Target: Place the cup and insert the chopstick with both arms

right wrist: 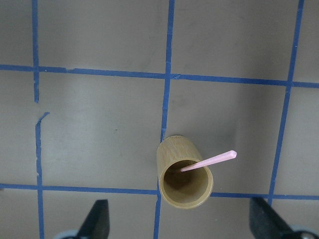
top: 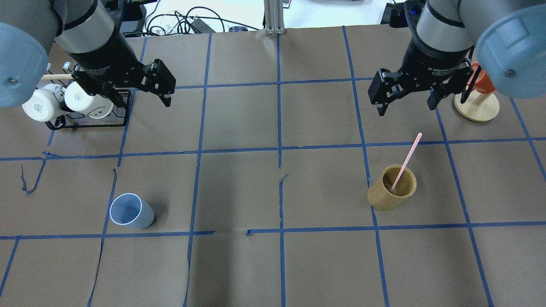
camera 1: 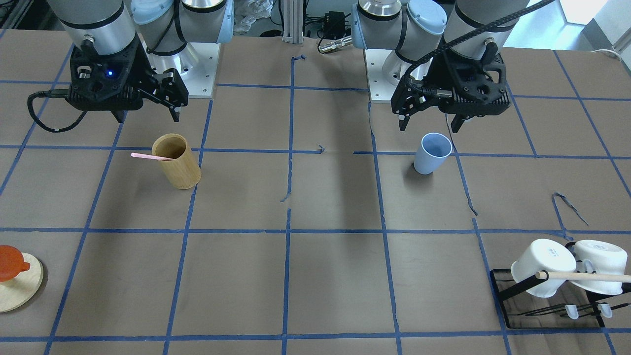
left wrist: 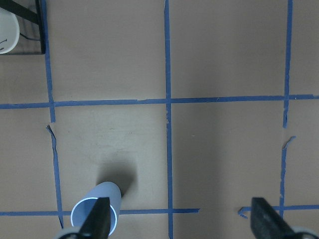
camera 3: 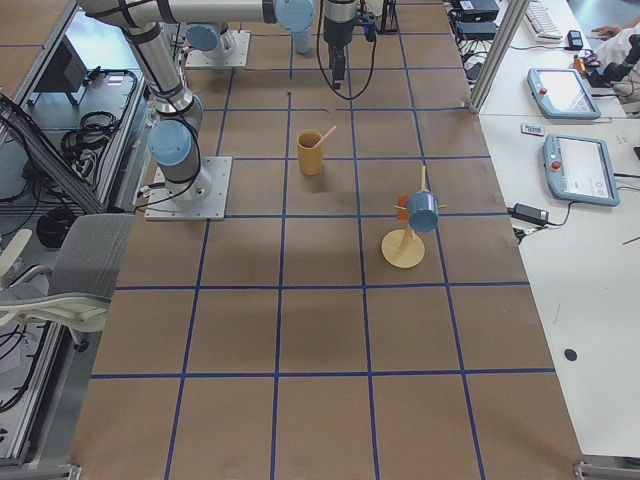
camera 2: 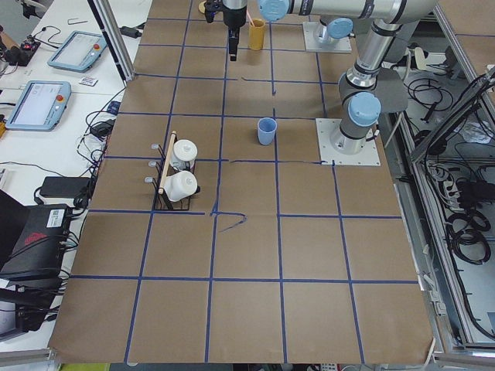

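The left gripper (camera 1: 429,124) hangs high over the table (top: 281,264), fingers spread with nothing between them. The blue cup (top: 130,211) stands upright well below it, under one finger rather than centred in the gap. Mouth up and touched by nothing, the cup looks still to be grasped rather than just set down. The right gripper (top: 405,106) is likewise open and empty, raised above the bamboo pot (top: 391,187), which sits below and roughly between its fingers. The pink chopstick (top: 407,160) has one end inside the pot and leans on the rim, so the pot bears it. Both halves of the task look still to be done; the height probably keeps the fingers clear of the leaning stick.
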`<control>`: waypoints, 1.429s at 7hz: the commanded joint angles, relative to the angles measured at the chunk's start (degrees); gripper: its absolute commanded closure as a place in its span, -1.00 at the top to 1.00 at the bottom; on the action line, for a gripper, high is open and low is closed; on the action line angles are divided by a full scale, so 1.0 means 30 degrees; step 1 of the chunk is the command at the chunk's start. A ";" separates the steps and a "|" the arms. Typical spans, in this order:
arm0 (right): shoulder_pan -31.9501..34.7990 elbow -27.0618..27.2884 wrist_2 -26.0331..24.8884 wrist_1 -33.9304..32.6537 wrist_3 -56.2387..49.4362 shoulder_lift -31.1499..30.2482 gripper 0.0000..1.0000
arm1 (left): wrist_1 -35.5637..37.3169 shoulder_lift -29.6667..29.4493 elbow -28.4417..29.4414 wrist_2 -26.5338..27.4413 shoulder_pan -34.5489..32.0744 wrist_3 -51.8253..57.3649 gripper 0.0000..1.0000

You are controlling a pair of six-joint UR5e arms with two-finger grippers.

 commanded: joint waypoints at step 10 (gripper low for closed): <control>-0.3289 0.4729 0.0425 -0.3142 0.1161 0.1215 0.58 | 0.0000 -0.0117 -0.1649 0.0086 -0.0079 0.0086 1.00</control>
